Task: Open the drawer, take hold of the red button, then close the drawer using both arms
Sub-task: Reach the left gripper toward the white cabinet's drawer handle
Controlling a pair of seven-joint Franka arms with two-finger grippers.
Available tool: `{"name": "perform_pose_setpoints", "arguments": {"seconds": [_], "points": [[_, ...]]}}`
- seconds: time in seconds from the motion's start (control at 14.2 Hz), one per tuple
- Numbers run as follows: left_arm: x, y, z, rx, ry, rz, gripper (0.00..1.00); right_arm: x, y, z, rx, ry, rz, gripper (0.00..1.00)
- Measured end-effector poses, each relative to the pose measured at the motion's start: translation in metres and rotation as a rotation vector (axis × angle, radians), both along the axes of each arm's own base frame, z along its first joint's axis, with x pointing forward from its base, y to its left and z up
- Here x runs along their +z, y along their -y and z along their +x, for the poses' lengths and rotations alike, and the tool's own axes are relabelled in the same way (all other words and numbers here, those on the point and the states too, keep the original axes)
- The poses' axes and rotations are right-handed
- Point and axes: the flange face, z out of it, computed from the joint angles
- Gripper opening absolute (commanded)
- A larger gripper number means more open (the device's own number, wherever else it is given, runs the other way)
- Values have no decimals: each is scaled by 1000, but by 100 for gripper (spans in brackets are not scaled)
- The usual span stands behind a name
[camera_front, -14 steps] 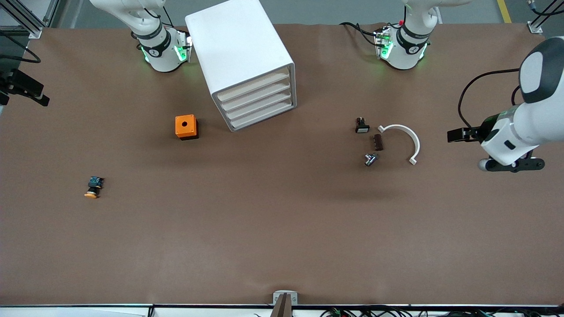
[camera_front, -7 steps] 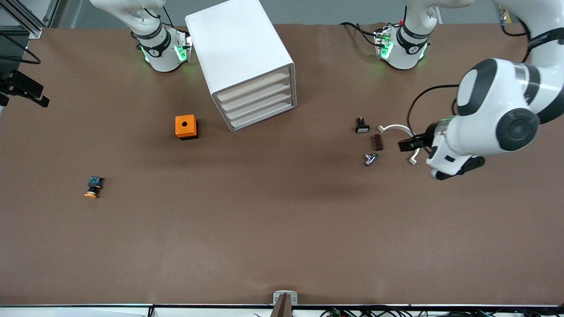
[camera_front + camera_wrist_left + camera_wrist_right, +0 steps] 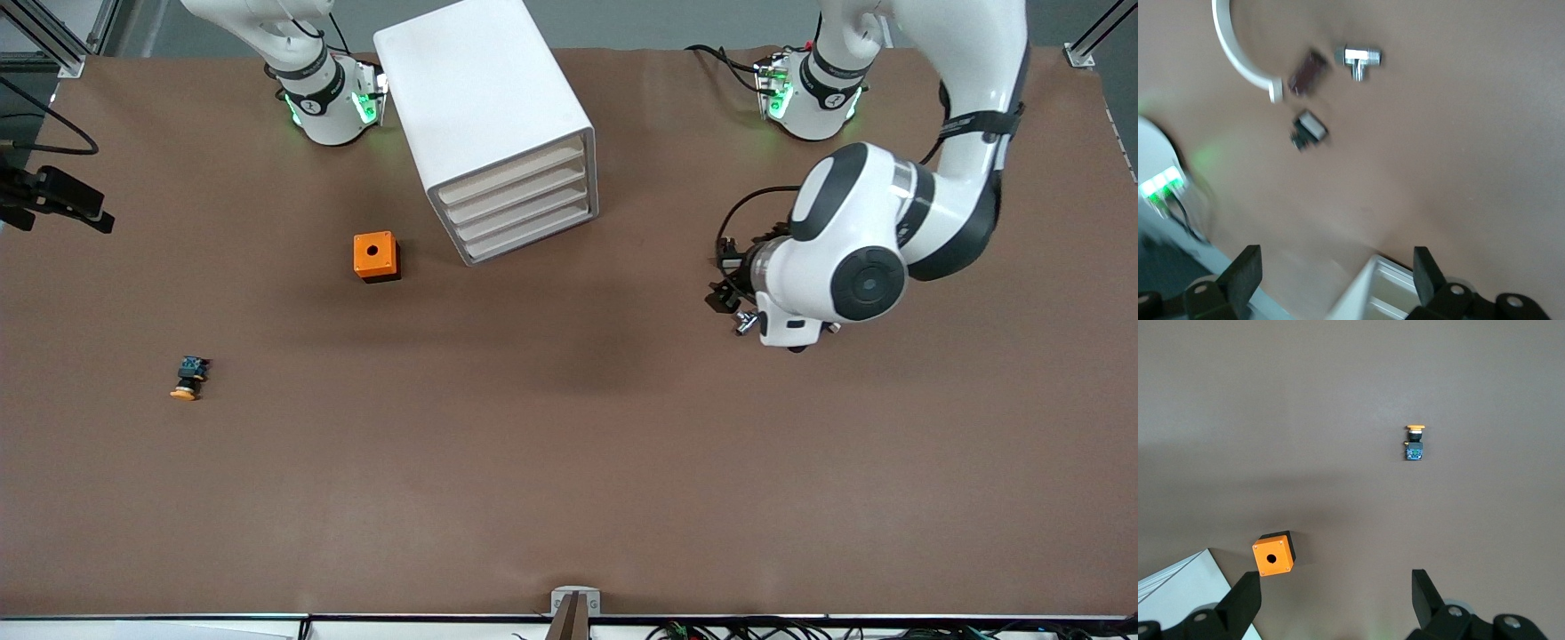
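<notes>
Front view: the drawer (image 3: 520,200) in the white cabinet (image 3: 484,116) is shut. Left pincer (image 3: 1335,280) hangs wide open, empty, over small parts. Right pincer (image 3: 1335,600) is open, empty too. The red button shows. Next, pull the drawer.

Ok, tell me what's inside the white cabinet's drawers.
All four drawers of the white cabinet are shut, and only their cream fronts show. Whatever lies inside is covered by those fronts and the cabinet's walls, so the contents cannot be told.
</notes>
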Motion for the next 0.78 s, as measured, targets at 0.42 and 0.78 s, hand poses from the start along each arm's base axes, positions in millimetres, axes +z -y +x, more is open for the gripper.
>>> {"name": "perform_pose_setpoints", "arguments": {"seconds": [0.42, 0.78], "points": [[-69, 62, -7, 346, -245, 117, 100, -51, 3, 29, 9, -66, -5, 100], [-124, 89, -19, 586, -558, 171, 87, -84, 5, 44, 10, -115, -11, 100]]}}
